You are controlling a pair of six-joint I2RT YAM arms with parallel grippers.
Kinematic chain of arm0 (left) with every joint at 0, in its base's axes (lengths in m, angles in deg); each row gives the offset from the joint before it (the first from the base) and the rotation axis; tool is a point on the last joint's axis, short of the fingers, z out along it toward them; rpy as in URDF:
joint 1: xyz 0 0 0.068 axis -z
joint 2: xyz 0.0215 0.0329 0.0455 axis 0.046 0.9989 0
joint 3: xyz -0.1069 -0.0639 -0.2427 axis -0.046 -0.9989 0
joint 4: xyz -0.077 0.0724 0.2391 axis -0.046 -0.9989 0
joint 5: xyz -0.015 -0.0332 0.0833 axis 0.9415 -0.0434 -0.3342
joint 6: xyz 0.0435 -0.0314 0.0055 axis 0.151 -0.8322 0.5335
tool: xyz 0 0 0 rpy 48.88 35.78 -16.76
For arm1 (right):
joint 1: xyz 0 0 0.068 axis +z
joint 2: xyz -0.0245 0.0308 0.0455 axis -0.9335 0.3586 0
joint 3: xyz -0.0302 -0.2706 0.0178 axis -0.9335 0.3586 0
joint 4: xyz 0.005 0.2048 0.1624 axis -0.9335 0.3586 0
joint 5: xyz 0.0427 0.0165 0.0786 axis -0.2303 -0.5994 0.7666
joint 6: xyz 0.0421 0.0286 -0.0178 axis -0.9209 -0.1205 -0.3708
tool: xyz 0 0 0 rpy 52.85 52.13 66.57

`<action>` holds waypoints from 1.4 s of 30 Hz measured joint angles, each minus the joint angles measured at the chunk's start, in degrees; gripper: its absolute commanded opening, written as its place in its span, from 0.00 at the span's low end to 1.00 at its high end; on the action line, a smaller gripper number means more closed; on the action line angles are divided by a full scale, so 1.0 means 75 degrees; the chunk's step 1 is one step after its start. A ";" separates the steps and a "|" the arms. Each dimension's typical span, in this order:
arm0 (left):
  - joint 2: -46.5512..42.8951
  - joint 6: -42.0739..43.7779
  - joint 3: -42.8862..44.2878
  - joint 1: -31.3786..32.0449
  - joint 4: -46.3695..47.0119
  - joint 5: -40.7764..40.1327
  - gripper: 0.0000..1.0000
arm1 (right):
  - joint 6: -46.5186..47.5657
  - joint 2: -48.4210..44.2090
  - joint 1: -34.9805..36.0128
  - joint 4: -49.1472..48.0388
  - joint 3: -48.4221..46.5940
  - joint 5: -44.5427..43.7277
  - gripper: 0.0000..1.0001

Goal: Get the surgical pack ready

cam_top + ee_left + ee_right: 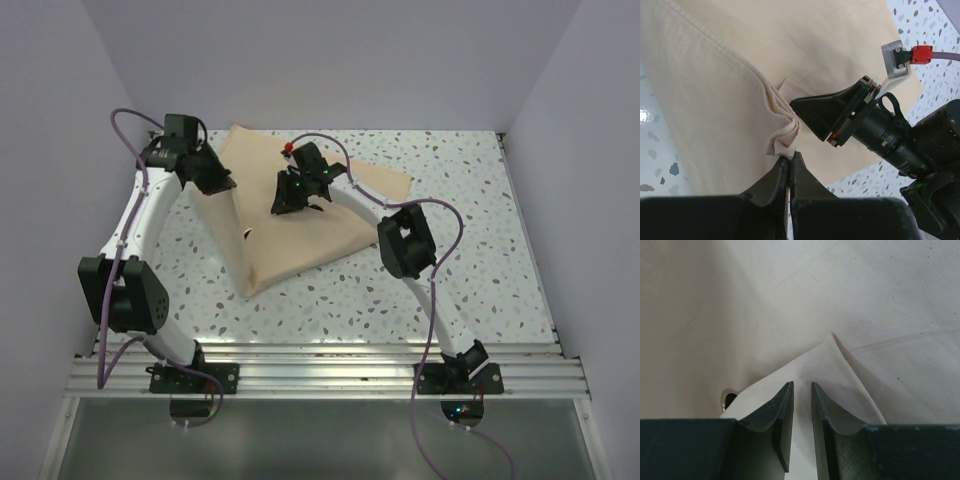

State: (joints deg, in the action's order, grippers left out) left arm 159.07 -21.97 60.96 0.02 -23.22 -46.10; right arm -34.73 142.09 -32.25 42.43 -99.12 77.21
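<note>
**A:** Where is the pack to be found?

**B:** The wrap [300,250] is spread on the table [480,250], toward the back and left of the middle. The tray [727,399] is almost wholly covered. Only a sliver of shiny rim is seen in the right wrist view, beside a folded corner [827,365] of the wrap. No instruments or packets can be made out.

**A:** How are the grippers set?

**B:** The left gripper [225,185] is clamped on a bunched pinch of the wrap's left edge. That edge is raised off the table, so a steep wall of cloth is formed. The right gripper [283,205] is lowered onto the middle of the wrap, with its tips on the folded corner. Its jaws are narrowly apart, and nothing is seen caught between them.

**A:** What may be counted as done?

**B:** The tray is judged to have been placed on the wrap, with one corner folded over it. The left fold is judged to be under way, with the middle held down meanwhile.

**A:** And what is left?

**B:** The raised edge is yet to be carried across and laid flat. The right and far parts of the wrap lie flat on the table and are not yet folded. No compact bundle is formed, so the task is judged to be near its middle at most.
</note>
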 measured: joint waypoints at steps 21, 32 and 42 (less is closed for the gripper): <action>0.1716 -0.0303 0.1985 0.1157 -0.0076 -0.0055 0.00 | -0.0006 0.0131 0.0000 -0.0035 -0.0131 0.0000 0.25; 0.2110 -0.0358 0.2264 0.1428 -0.0108 -0.0052 0.00 | -0.0006 0.0134 -0.0006 -0.0032 -0.0134 0.0000 0.25; 0.2148 -0.0402 0.2270 0.1609 -0.0105 -0.0055 0.00 | -0.0009 0.0140 -0.0035 -0.0017 -0.0143 0.0003 0.25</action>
State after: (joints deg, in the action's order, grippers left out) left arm 175.18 -24.99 77.99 12.08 -24.01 -46.51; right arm -34.80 143.14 -32.52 42.30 -100.19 77.23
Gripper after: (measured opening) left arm 0.018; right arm 0.251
